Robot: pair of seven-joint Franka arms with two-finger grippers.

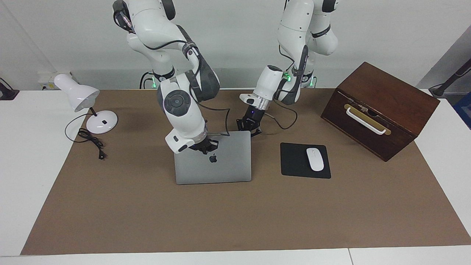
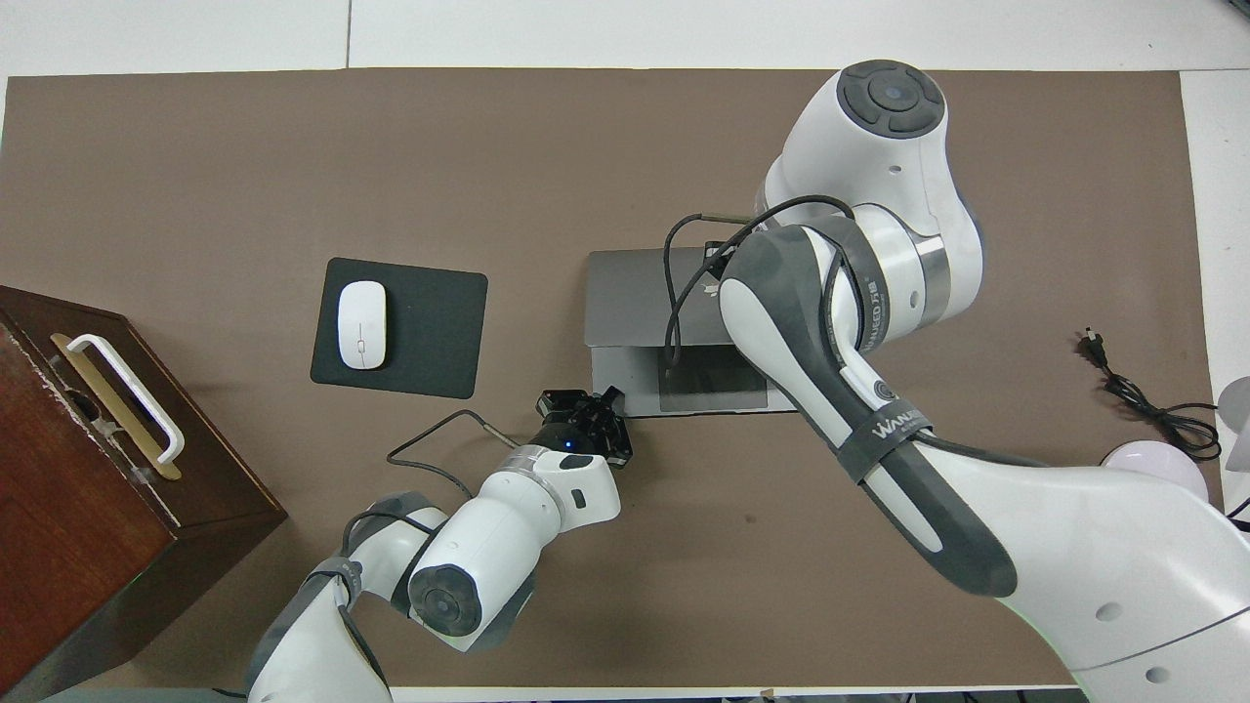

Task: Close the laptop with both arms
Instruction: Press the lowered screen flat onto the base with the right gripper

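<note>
**Laptop lid almost down, both arms on the job**

Nearest the robots, the left tool (image 1: 250, 129) sits low by the laptop's (image 1: 220, 165) near corner, on the side toward the mouse pad (image 1: 296, 160), fingertips pinched shut and holding nothing. In the overhead view that same left tool (image 2: 586, 425) is right at the corner of the laptop's (image 2: 635, 293) base, just beside the trackpad edge; whether it actually touches the metal, I cannot tell.

Next out, and here's the action: the right tool (image 1: 204, 146) is down on the lid, beside the apple logo, closed with nothing between its fingertips, pressing with the tips. The right arm's big forearm covers most of that tool from above. The lid is tilted far over toward the robots, covering the keyboard, with only the trackpad strip of the base open to the overhead camera.

The laptop sits in the middle of the brown mat on the surface (image 1: 22, 165). Beside it, toward the left arm's end, lies the black mouse pad with a white mouse (image 1: 315, 159) on it. Further toward that end stands a dark wooden box (image 1: 390, 99) with a white handle. Toward the right arm's end, a white desk lamp (image 1: 82, 103) stands with its cord (image 1: 90, 141) coiled on the mat.
</note>
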